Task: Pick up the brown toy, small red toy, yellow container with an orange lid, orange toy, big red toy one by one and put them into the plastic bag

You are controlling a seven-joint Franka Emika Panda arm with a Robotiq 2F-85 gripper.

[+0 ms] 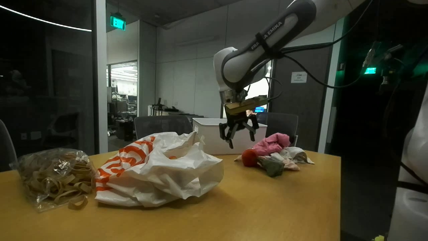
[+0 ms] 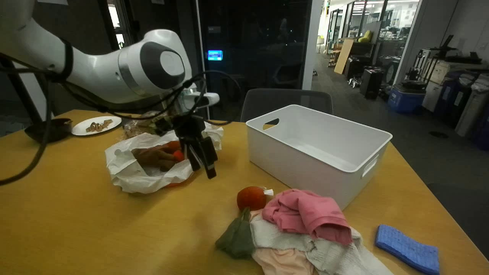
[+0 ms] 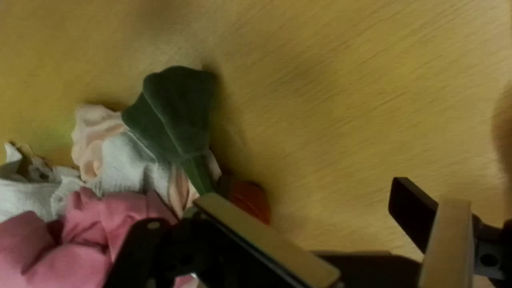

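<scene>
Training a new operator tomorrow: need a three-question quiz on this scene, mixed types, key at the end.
1. True or false: the fingers stand apart, with nothing gripped.
2. Which lies on the white cloth? A) blue pad B) pink cloth C) white plate
3. Fill in two words: the brown toy lies inside the ____ ____.

Key: 1. True. 2. B. 3. plastic bag.

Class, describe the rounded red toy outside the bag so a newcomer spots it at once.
Find the big white bin on the table, then the crumpled pink cloth beside it. Next to that cloth sits the red toy: ball-like, unlike that cloth and the leaf-shaped green piece.
</scene>
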